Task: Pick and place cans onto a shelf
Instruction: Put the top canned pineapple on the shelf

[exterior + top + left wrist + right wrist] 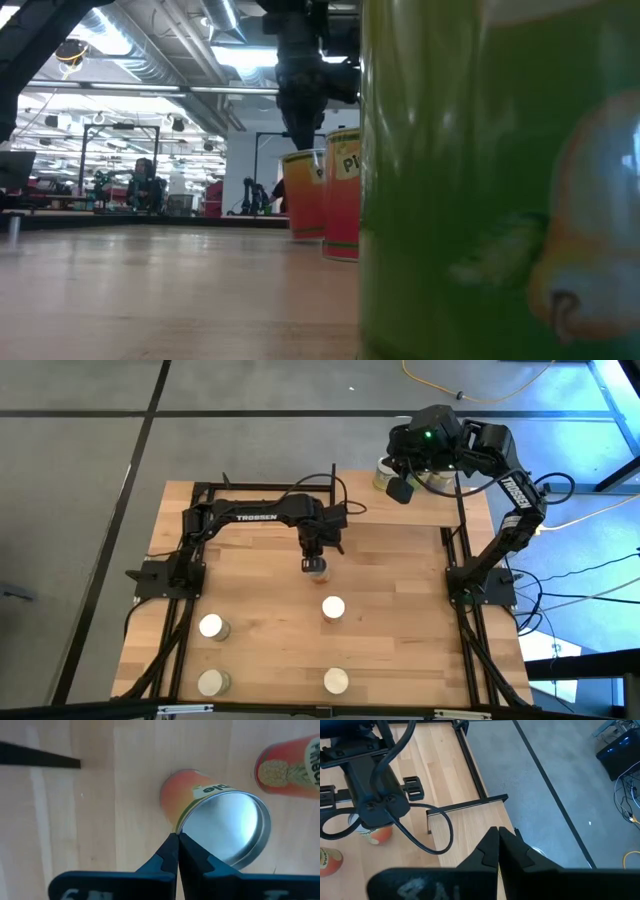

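Observation:
An orange-labelled can (200, 805) with a shiny top stands upright on the tabletop at mid-table (317, 568). My left gripper (177, 837) is shut and points down over the rim of its top; the low view shows the gripper (302, 140) right at the can's top edge (303, 152). A second orange can (290, 767) stands nearby (333, 608). At the far right corner my right gripper (403, 488) hangs high, shut and holding nothing, over two more cans (385, 473). The shelf is hidden under the right arm. My left gripper comes from above with its fingers shut, and their tips stand at the rim of the can's top (186, 827) on one side. Whether the tips touch the rim or hang just over it, I cannot tell. The can stands upright on the table.
Three more cans stand toward the near edge (211, 626) (212, 682) (336, 681). A green can (480, 180) fills the right of the low view. Black frame bars (455, 530) run along the table's sides. Bare wood (400, 610) lies right of the middle.

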You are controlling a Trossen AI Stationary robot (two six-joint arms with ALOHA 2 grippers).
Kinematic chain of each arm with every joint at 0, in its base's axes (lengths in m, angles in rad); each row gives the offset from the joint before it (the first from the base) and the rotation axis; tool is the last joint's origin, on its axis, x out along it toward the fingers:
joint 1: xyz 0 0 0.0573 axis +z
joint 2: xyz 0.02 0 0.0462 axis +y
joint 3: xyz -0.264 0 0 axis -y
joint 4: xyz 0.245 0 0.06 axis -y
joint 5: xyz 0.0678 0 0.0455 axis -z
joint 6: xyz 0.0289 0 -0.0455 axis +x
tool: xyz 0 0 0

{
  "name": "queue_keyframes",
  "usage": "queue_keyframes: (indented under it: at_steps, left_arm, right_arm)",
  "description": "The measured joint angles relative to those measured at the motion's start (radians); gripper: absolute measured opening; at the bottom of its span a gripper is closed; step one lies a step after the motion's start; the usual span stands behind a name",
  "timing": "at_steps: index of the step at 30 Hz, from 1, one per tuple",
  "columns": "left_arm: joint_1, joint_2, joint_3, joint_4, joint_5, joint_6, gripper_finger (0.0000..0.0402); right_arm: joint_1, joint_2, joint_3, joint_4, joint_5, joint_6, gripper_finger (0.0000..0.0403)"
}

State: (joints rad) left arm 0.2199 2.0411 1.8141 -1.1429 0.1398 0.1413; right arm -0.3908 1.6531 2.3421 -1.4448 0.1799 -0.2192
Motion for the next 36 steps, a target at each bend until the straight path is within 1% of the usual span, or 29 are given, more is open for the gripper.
queue_keyframes:
  at_steps: [6,15,19,22,26,29,31,33,36]
  left_arm:
    - [0.000,0.000,0.000,0.041,-0.001,0.000,0.0002]
    - [0.000,0.000,0.000,0.039,-0.001,-0.023,0.0048]
    - [0.000,0.000,0.021,0.014,-0.001,-0.018,0.0054]
    - [0.001,0.000,0.077,-0.045,-0.001,0.019,0.0050]
    - [0.008,0.000,0.188,-0.164,-0.002,0.073,0.0040]
    - [0.014,0.000,0.277,-0.247,-0.016,0.097,0.0018]
    - [0.020,0.000,0.336,-0.286,-0.041,0.103,0.0005]
    - [0.031,0.000,0.396,-0.325,-0.076,0.099,0.0004]
    - [0.055,-0.002,0.486,-0.385,-0.100,0.068,0.0001]
  right_arm:
    - [0.000,0.000,0.000,0.000,0.000,0.000,0.0006]
    - [0.000,0.000,0.000,-0.017,0.000,0.000,0.0006]
    - [0.000,0.000,0.000,-0.033,0.000,0.000,0.0006]
    - [0.000,0.000,0.000,-0.061,-0.009,-0.012,0.0006]
    - [0.000,0.000,0.000,-0.073,-0.092,-0.026,0.0006]
    - [0.001,0.000,0.000,-0.074,-0.135,-0.031,0.0006]
    - [0.001,0.000,0.000,-0.077,-0.160,-0.054,0.0006]
    - [0.001,0.000,0.000,-0.080,-0.193,-0.091,0.0006]
    - [0.008,0.000,-0.007,-0.079,-0.248,-0.168,0.0006]
